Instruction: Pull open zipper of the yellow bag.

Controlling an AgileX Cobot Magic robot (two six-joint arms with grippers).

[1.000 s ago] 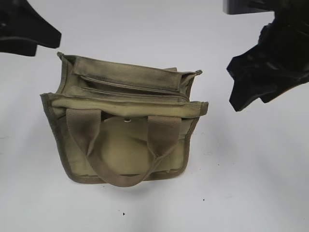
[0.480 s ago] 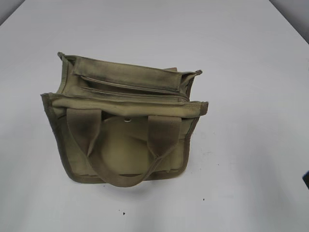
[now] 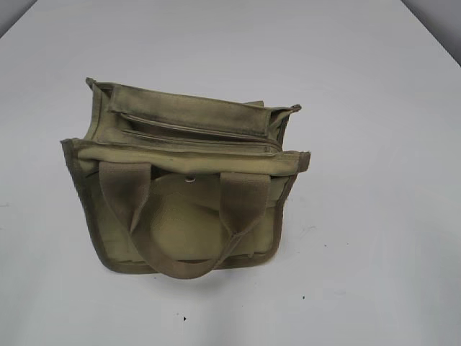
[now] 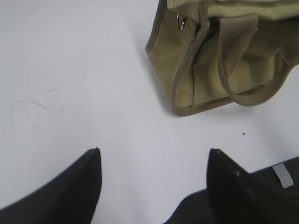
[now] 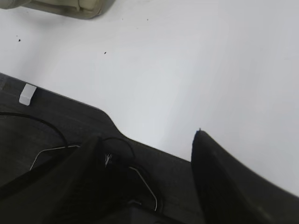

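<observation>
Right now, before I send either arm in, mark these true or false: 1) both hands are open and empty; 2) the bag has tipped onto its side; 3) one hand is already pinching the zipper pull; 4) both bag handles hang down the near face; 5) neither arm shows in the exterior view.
1) True: the left hand and right hand are open over the bare table.
2) False: the yellow bag stands upright.
3) False: neither hand touches the zipper.
4) False: only one handle shows there.
5) True.
</observation>
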